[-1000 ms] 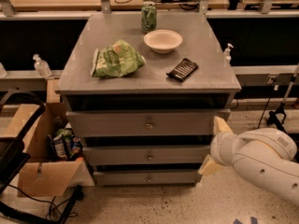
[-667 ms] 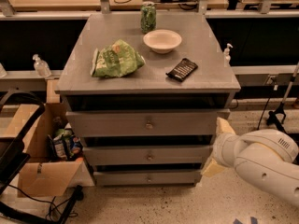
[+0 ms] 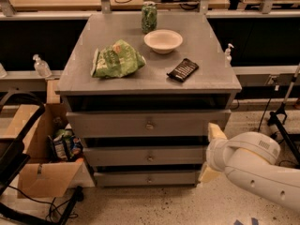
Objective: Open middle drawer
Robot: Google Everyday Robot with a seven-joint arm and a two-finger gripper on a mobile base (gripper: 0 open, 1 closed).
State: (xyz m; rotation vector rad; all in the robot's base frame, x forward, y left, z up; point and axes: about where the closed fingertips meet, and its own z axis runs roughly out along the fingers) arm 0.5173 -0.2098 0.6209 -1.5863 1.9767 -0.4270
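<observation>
Okay, from my seat, starting at 9 o'clock of the cabinet: an open cardboard box (image 3: 40, 172) sits on the floor with crumpled snack bags (image 3: 64, 145) inside, and a small clear pump bottle (image 3: 41, 66) stands on the ledge behind it.

On the grey tabletop (image 3: 208, 74) a green chip bag (image 3: 116, 60) lies at 9 o'clock. A green can (image 3: 149, 17) stands at 12 o'clock. A pale bowl (image 3: 163, 41) sits just beside the can, toward 5 o'clock of it. A dark flat packet (image 3: 183, 70) lies at 4 o'clock, apart from the bowl.

Below are three grey drawers. The top drawer (image 3: 117, 124) is the tallest and the bottom drawer (image 3: 122, 178) is the slimmest. The middle drawer (image 3: 117, 156) lies between them, its small round knob (image 3: 150, 158) at centre. Its front looks pushed in, in line with its neighbours.

At 3 o'clock of the middle drawer is my tool (image 3: 211, 153), on the end of the white arm (image 3: 255, 165) that enters from 4 o'clock. Its two cream fingers (image 3: 216, 131) are spread wide, one toward 12 o'clock and one toward 6 o'clock. They bracket the right end of the middle drawer's front. Nothing is gripped between them, and I cannot tell whether either finger touches the cabinet.

A second pump bottle (image 3: 228, 52) stands behind the tabletop's right edge.
</observation>
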